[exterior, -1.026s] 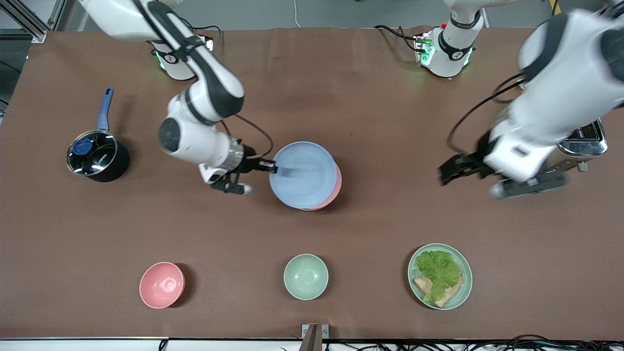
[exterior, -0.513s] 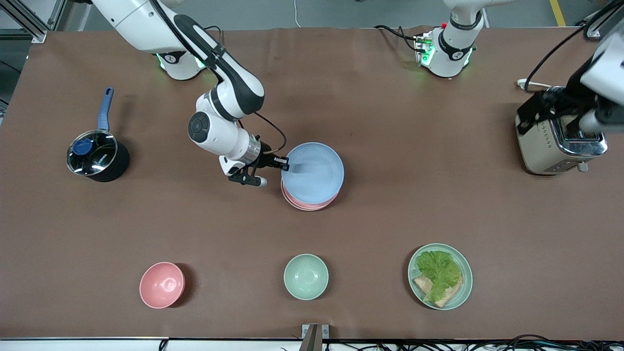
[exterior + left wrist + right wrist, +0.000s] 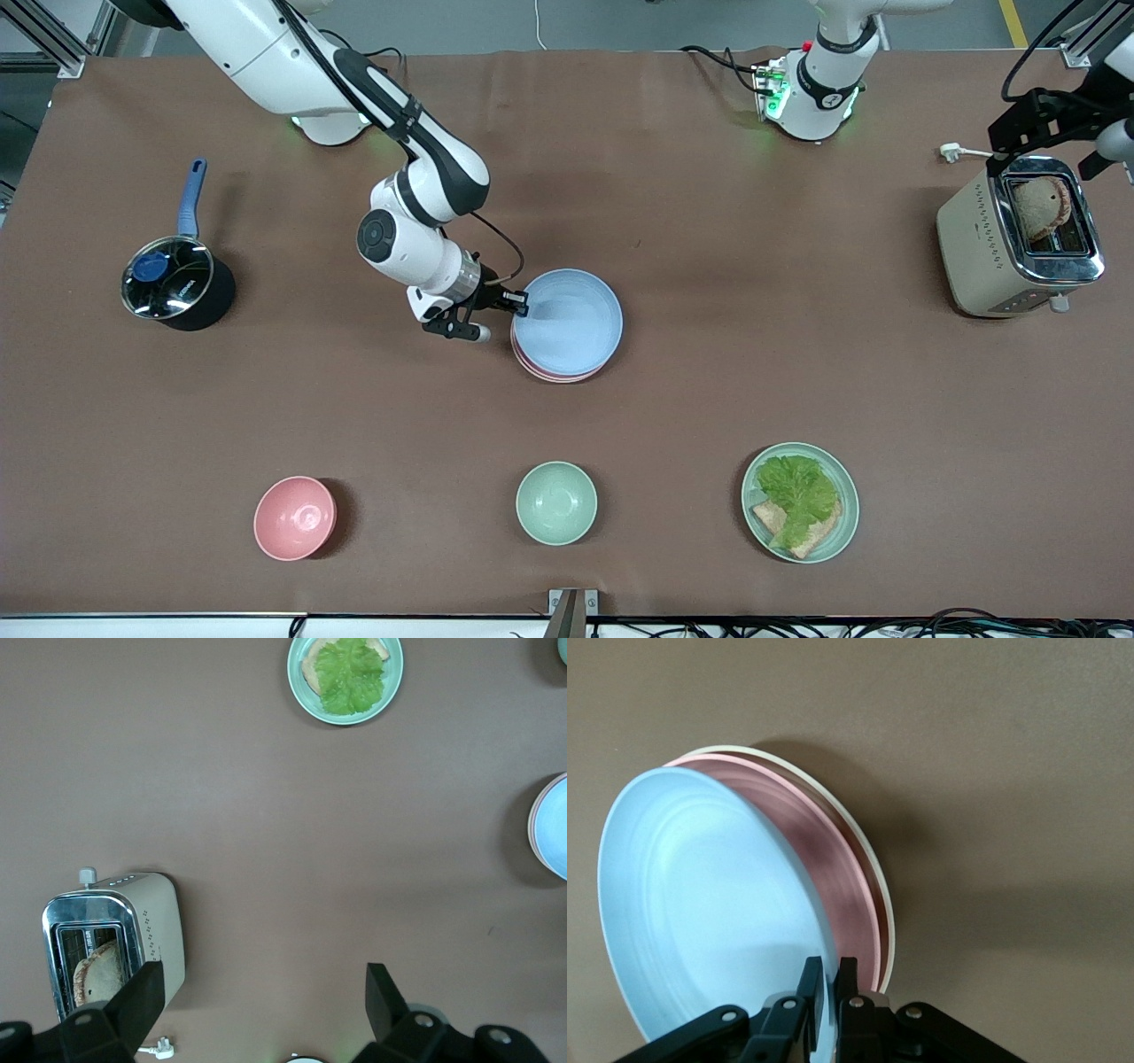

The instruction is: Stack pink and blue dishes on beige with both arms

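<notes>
The light blue plate (image 3: 571, 321) lies over the pink plate (image 3: 542, 373), whose rim shows along the edge nearer the camera. My right gripper (image 3: 519, 306) is shut on the blue plate's rim at the right arm's end. In the right wrist view the fingers (image 3: 808, 985) pinch the blue plate (image 3: 700, 904), and its gripped edge stands slightly off the pink plate (image 3: 828, 859). The beige plate (image 3: 871, 881) shows as a cream rim underneath. My left gripper (image 3: 1021, 133) hangs open over the toaster, and in the left wrist view this gripper (image 3: 261, 1001) holds nothing.
A toaster (image 3: 1019, 232) with a bread slice stands at the left arm's end. A black pot (image 3: 174, 290) sits at the right arm's end. Nearer the camera are a pink bowl (image 3: 294, 517), a mint bowl (image 3: 555, 502) and a mint plate with lettuce (image 3: 800, 502).
The right gripper carried the blue plate over the pink plate and brought it down close onto it. The left arm drew back from mid-table to above the toaster.
</notes>
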